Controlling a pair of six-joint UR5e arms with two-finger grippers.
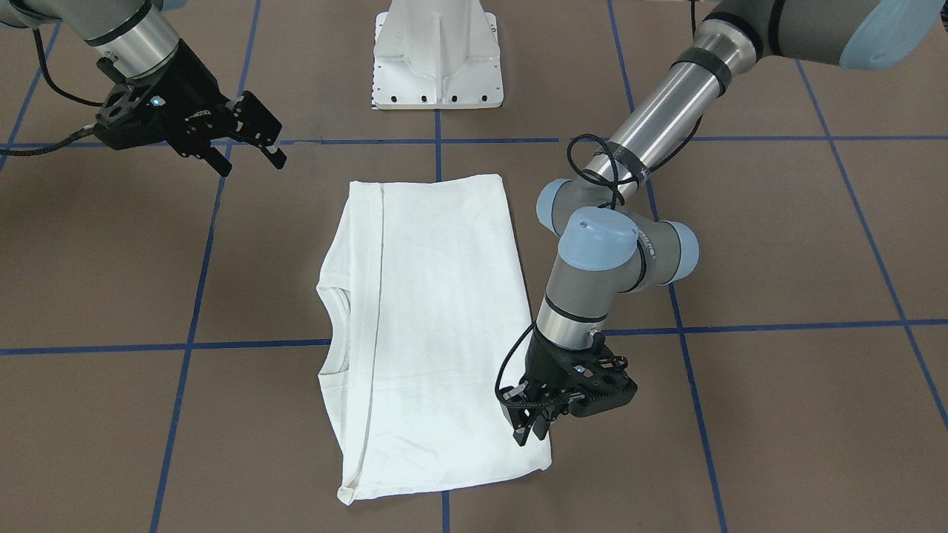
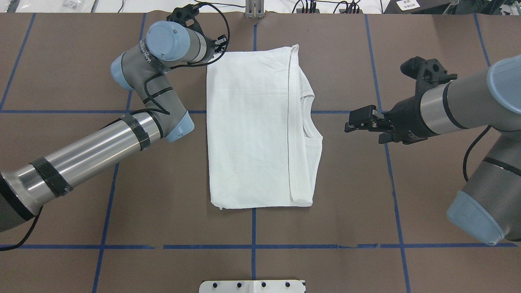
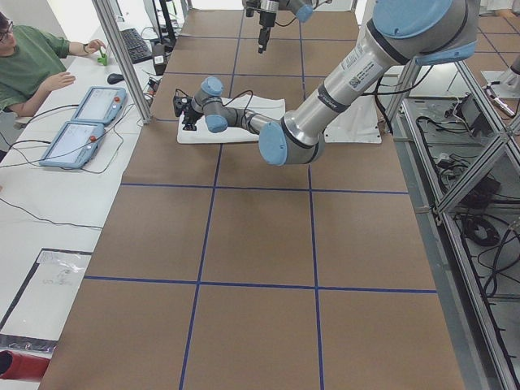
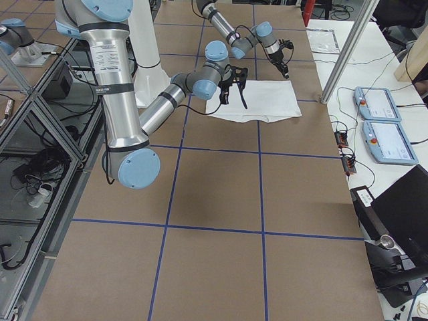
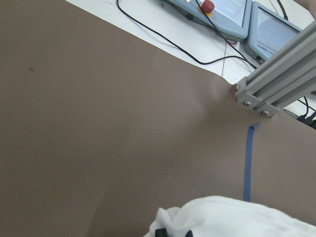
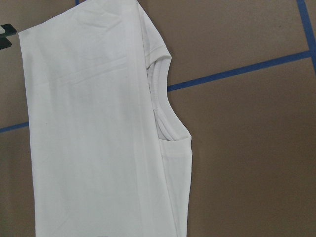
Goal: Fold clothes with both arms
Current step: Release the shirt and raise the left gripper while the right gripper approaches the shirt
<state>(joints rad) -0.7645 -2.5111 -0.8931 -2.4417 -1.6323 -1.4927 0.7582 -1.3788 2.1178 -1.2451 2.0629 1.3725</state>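
White lettering on the body of the right gripper (image 1: 250,161) is too small to read, and the upper face of the T-shirt (image 1: 437,311) shows plain white. The T-shirt lies folded into a long rectangle at the middle of the brown table (image 1: 778,259), across the blue tape lines (image 1: 785,324). Its ribbed collar (image 1: 335,326) opens on the edge toward the robot's right, and a straight fold line runs lengthwise just inside that edge. The left gripper (image 1: 535,426) is down at the far corner on the robot's left side. Its jaws are pinched nearly together with white cloth below the fingertips (image 5: 159,232). The right gripper hangs above bare table, well apart from the collar edge, jaws spread and holding nothing. Bare tabletop lies on both long sides of the shirt, and the white pedestal base (image 1: 437,59) stands beyond its near short edge.
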